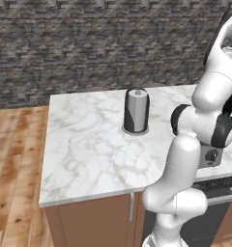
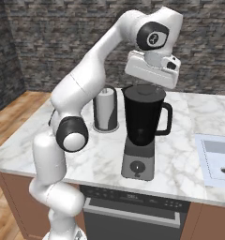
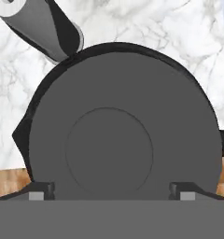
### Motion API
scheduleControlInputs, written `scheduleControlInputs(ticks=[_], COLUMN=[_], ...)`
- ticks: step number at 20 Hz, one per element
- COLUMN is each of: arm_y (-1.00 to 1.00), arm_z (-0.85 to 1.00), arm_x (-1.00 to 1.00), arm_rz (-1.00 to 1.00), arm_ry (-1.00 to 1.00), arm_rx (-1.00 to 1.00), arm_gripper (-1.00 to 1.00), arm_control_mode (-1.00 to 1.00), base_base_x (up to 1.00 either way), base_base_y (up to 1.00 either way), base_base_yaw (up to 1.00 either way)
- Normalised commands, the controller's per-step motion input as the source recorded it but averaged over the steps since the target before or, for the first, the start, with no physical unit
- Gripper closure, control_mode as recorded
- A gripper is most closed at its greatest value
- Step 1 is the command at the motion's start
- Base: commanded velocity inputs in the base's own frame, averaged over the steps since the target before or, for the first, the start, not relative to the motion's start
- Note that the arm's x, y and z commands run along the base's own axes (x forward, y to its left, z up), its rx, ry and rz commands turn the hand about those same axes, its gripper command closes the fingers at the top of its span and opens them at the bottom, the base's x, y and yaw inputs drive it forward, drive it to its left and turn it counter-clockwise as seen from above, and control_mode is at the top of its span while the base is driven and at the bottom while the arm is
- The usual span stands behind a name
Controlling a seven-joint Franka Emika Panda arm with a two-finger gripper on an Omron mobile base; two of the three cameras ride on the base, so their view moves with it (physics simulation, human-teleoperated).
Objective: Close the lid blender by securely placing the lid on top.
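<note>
The blender (image 2: 142, 119) stands on the marble counter, a black tapered jar with its handle to the right on a grey base with a round knob. Its base (image 1: 212, 157) peeks out behind my arm in the left base view. The lid (image 3: 116, 135), a flat dark grey disc with a raised round centre, lies in the jar's mouth (image 2: 143, 91), and the jar's black rim shows around it. My gripper (image 3: 113, 192) hangs straight above the lid (image 2: 143, 85), open, its fingertips (image 3: 41, 191) spread wide with nothing held between them.
A grey paper-towel roll (image 2: 105, 111) in a dark holder stands just left of and behind the blender (image 1: 136, 111). A sink (image 2: 217, 161) is set into the counter at the right. The counter's front edge has an oven (image 2: 133, 206) below it.
</note>
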Motion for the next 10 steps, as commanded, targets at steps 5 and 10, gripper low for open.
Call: scheduleControlInputs(ticks=[5, 10], arm_y=[0.39, 0.49], arm_z=[0.00, 0.06], arm_x=[-0.22, -0.53], arm_rz=[0.00, 0.00], arm_ry=[-0.28, -0.28], arm_rx=[-0.04, -0.02], arm_gripper=[-1.00, -1.00], arm_control_mode=[-1.00, -1.00], base_base_x=[0.00, 0.00], base_base_y=[0.00, 0.00], base_base_yaw=[0.00, 0.00])
